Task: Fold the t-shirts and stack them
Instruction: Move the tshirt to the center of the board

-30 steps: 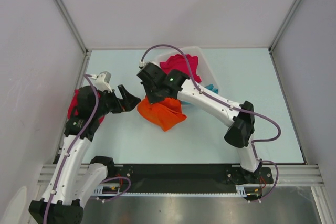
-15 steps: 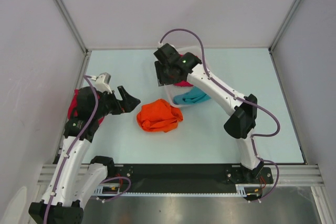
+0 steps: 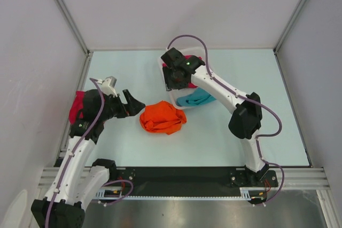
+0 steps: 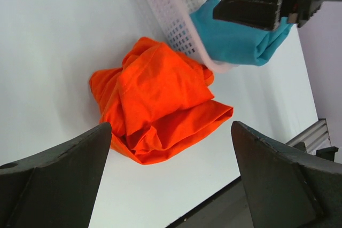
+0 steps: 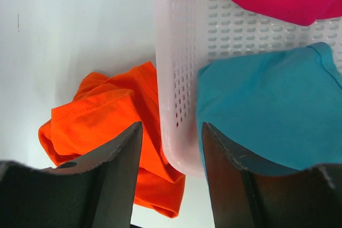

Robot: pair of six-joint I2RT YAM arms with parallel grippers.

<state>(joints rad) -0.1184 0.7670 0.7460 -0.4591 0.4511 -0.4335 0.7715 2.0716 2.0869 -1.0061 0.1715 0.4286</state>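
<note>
Orange t-shirt point(image 3: 162, 117) crumpled, teal t-shirt point(image 3: 196, 98) partly hidden

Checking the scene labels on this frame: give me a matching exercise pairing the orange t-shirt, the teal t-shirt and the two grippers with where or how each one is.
Things:
1. orange t-shirt
2. teal t-shirt
3. left gripper
4. right gripper

States:
A. open, above the white basket's rim
B. crumpled on the table
C. open wide, facing the orange t-shirt
D. lying in the white basket

Pairs: 1-B, 2-D, 3-C, 4-A
</note>
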